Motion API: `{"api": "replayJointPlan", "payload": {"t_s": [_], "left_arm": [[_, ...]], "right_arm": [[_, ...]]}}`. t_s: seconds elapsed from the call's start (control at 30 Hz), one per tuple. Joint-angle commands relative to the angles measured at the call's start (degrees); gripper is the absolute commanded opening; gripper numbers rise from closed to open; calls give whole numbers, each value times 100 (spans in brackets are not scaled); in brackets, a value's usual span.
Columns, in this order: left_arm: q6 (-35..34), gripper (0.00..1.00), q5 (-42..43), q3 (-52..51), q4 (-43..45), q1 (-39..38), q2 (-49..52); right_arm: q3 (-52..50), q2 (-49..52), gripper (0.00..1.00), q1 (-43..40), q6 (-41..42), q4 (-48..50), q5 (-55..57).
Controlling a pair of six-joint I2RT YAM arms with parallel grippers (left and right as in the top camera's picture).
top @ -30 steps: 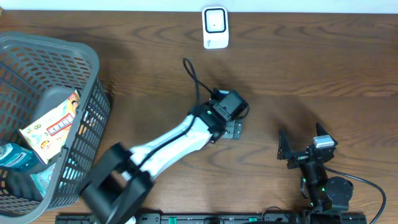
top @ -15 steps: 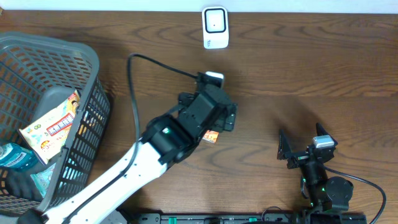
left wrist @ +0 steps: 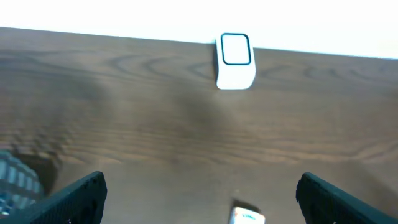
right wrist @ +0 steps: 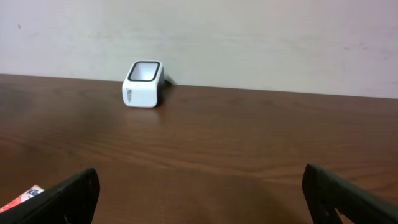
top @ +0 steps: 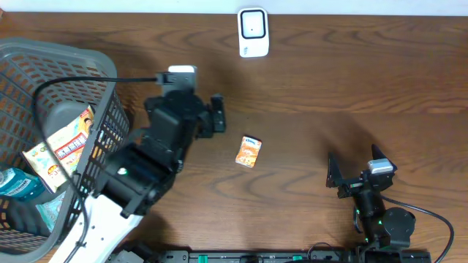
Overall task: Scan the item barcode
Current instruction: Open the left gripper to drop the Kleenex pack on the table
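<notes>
Packet (left wrist: 247, 215) is cut off at the left wrist view's bottom edge, kinda blurry. Left hand (top: 218, 115) and right hand (top: 356, 172) both gape wide.

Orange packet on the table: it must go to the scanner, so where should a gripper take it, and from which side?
Probably from straight above, jaws closing across the orange packet on its two long edges, near the middle. It lies flat and alone on the table, so its narrow width is the easier span.
</notes>
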Motion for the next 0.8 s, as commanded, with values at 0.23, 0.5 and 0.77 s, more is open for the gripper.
{"api": "replayJointPlan", "payload": {"t_s": [0.23,0.5,0.77], "left_arm": [[562,98,549,1139,-538,688,-81],[986,98,527,1921,-595,691,-81],[1434,98,26,2583,-621,693,-81]], "right_arm": [[-9,-37,99,13,-66,-28,46],[-9,-37,99,13,-66,-28,48],[-9,-2,99,13,-66,-26,48]]}}
